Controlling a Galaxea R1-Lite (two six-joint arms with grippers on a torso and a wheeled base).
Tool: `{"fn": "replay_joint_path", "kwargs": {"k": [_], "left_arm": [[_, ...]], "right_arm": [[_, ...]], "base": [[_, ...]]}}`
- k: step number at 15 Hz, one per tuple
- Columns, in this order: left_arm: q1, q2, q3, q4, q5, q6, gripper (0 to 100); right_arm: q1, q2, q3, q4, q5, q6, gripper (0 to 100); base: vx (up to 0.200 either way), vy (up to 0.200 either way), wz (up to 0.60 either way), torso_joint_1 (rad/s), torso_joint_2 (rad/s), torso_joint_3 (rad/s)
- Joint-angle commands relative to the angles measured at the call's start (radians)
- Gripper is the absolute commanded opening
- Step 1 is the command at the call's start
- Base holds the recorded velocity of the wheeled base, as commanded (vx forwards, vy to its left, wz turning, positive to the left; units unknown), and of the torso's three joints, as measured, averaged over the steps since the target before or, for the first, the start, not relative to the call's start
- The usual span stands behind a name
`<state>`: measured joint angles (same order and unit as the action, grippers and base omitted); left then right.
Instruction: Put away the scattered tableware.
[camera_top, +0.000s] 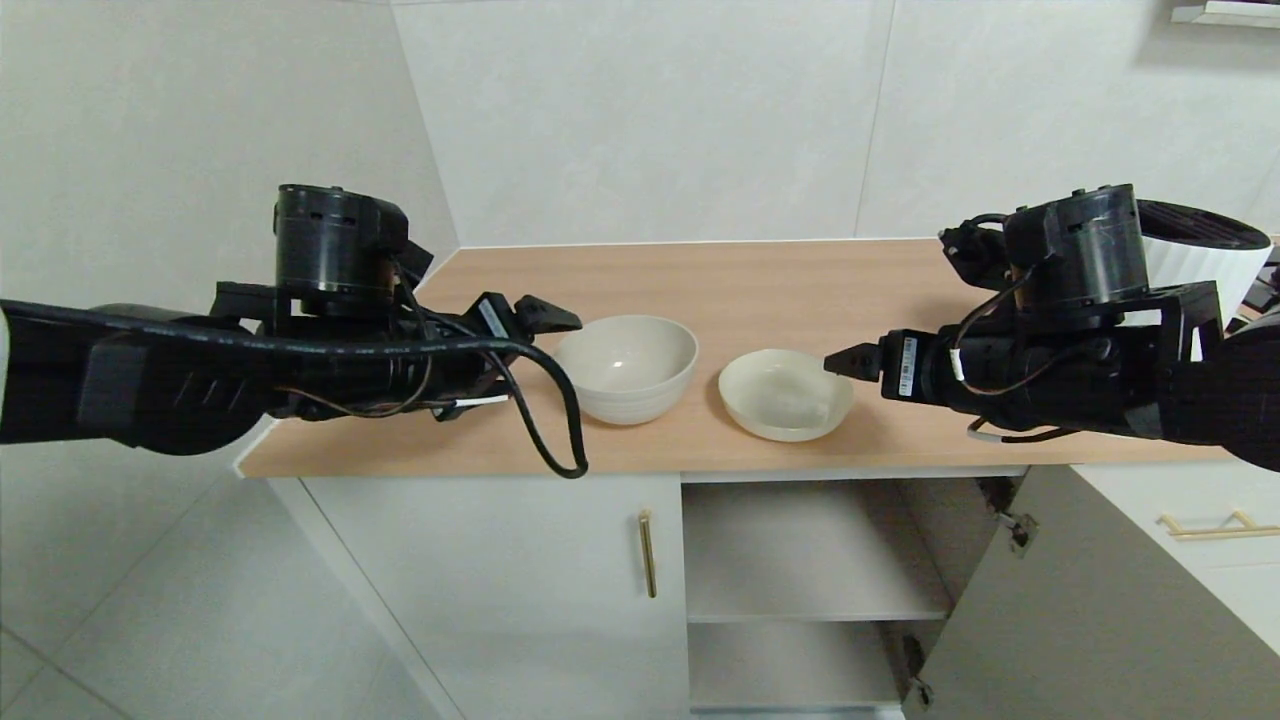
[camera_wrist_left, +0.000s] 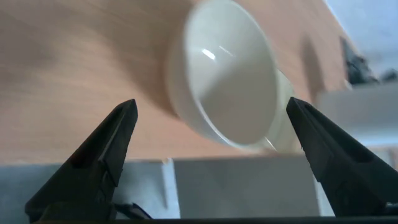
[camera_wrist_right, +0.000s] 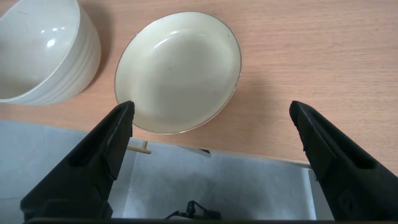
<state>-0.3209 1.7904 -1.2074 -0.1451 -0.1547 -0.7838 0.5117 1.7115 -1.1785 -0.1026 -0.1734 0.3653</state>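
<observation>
The left gripper hangs nearest, over the counter near its front left corner. Its jaws are spread wide with nothing in them, and it faces the deep ribbed bowl, which stands just beside it, upright, near the front edge. The right gripper comes in from the counter's right end. It too is wide apart and holds nothing, and its tips are just beside the rim of the shallow bowl. That bowl sits close to the front edge, next to the deep one but not touching it.

Below the front edge, the cupboard stands with its door swung open, showing its shelves. As I judge it, the putting away has not begun: both bowls are on the counter and neither is gripped. Each has yet to be grasped, lowered and set on a shelf.
</observation>
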Motion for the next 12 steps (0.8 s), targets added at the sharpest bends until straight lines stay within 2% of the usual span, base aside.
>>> {"fn": "replay_joint_path", "kwargs": {"k": [1, 2, 10, 11, 12], "left_arm": [[-0.006, 0.060, -0.023, -0.001, 0.055, 0.000, 100], [-0.012, 0.075, -0.030, -0.001, 0.070, 0.000, 100], [-0.021, 0.089, -0.030, -0.001, 0.070, 0.000, 100], [-0.021, 0.093, -0.029, -0.001, 0.070, 0.000, 0], [-0.021, 0.096, -0.029, -0.001, 0.070, 0.000, 0]], "right_arm": [[0.001, -0.003, 0.000, 0.000, 0.000, 0.000, 100], [0.001, -0.004, 0.000, 0.000, 0.000, 0.001, 100], [0.001, -0.007, 0.002, 0.000, 0.000, 0.001, 100], [0.001, -0.006, 0.002, 0.000, 0.000, 0.001, 100], [0.001, -0.007, 0.002, 0.000, 0.000, 0.001, 100]], "base": [[0.000, 0.000, 0.00, 0.000, 0.00, 0.000], [0.000, 0.000, 0.00, 0.000, 0.00, 0.000], [0.000, 0.000, 0.00, 0.000, 0.00, 0.000], [0.000, 0.000, 0.00, 0.000, 0.00, 0.000], [0.000, 0.000, 0.00, 0.000, 0.00, 0.000]]}}
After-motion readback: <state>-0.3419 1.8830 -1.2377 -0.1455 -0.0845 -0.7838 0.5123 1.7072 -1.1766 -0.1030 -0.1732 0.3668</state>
